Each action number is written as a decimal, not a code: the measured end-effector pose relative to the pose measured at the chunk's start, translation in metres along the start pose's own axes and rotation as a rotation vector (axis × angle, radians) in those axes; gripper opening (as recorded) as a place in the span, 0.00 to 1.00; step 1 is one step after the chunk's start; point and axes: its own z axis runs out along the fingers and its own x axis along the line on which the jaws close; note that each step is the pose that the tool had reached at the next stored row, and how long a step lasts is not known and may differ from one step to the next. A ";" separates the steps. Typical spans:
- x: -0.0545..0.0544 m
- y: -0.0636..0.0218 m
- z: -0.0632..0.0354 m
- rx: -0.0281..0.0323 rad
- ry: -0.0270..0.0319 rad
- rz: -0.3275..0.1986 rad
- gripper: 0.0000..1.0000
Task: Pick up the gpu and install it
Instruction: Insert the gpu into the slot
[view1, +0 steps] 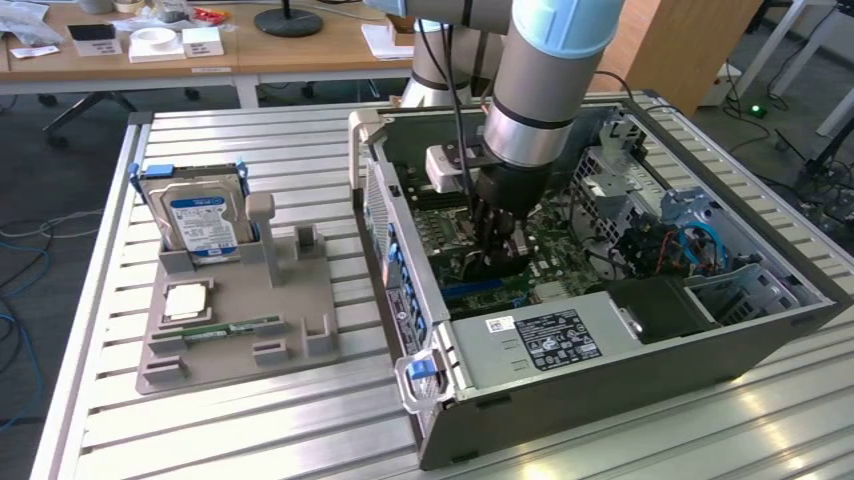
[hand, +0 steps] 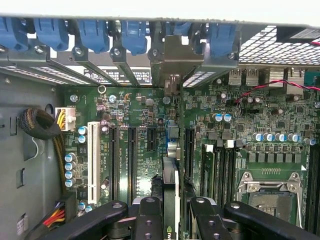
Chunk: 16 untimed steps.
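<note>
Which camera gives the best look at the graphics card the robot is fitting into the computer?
The wrist view: the gpu is seen edge-on, gripped in the claw over the motherboard. In the exterior view, the arm and claw hide nearly all of it inside the case.

gpu (hand: 171, 180) edge-on, both faces hidden between the gripper (hand: 175, 205) fingers that seemingly clamp it, arm (view1: 554, 60) cut off at the picture's edge, power-supply label (view1: 550, 338) print too small to read
</note>
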 end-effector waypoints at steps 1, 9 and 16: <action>0.000 0.0000 0.0000 0.0000 0.0000 0.000 0.26; 0.000 0.0000 0.0000 0.0000 0.0000 0.000 0.26; 0.000 0.0000 0.0002 0.0000 0.0000 0.000 0.26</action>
